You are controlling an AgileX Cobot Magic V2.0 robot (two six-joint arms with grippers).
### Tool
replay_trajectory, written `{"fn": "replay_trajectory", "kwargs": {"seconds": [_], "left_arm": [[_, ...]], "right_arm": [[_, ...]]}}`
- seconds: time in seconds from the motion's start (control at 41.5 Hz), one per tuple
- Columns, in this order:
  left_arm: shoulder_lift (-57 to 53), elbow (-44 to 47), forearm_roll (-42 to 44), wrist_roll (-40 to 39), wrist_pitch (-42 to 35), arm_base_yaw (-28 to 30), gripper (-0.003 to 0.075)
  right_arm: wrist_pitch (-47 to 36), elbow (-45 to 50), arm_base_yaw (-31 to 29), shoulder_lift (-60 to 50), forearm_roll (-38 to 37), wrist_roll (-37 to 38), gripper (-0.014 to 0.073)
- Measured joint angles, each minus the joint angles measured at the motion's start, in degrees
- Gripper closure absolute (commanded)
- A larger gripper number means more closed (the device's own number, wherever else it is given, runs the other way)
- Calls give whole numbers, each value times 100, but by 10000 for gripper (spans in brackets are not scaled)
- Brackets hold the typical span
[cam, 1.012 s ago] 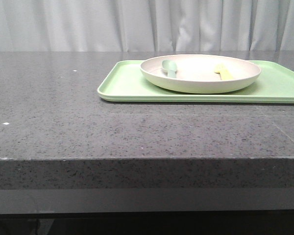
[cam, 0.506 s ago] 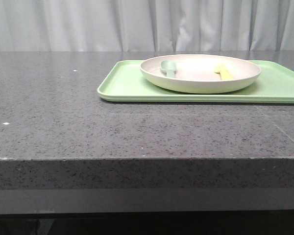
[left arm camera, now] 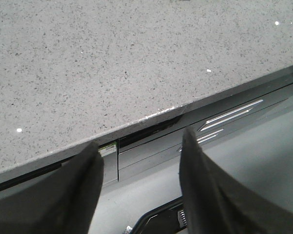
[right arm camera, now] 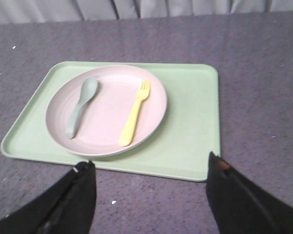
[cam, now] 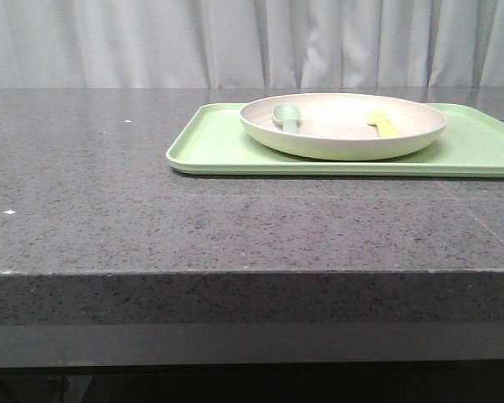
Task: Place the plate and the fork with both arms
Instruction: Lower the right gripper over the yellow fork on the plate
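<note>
Nothing shifted: fork on plate, beyond right end effector.

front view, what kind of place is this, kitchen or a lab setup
Probably a staged test setup, not a lived-in kitchen: a bare speckled stone counter, a plain pale curtain behind it, and just a green tray holding a plate, fork and spoon.

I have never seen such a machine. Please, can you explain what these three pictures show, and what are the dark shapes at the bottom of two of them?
It is a robot with two arms. One picture looks forward over the grey table. The other two come from cameras on the wrists; the dark shapes are the left claw and right claw, both open and empty. On the table lies a green tray holding a plate, with a yellow fork and a spoon inside.
</note>
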Motion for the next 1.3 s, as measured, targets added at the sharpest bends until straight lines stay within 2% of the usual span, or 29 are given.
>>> {"fn": "replay_trajectory", "kwargs": {"seconds": [0.12,0.217,0.458,0.651,0.988,1.108,1.301], "left_arm": [[0,0,0,0,0,0,362],[0,0,0,0,0,0,362],[0,0,0,0,0,0,362],[0,0,0,0,0,0,362],[0,0,0,0,-10,0,362],[0,0,0,0,-10,0,362],[0,0,0,0,-10,0,362]], "right_arm": [[460,-473,258,720,531,-603,86],[787,-863,530,1287,705,-800,86],[1546,-1973,877,2719,697,-328,86],[2021,-2874,1049,3928,289,193,86],[2500,-4295,1598,5537,-1453,1669,86],[2509,-4720,1598,5945,-1631,1989,86],[2509,-5154,1598,6442,-1666,2096,86]]}}
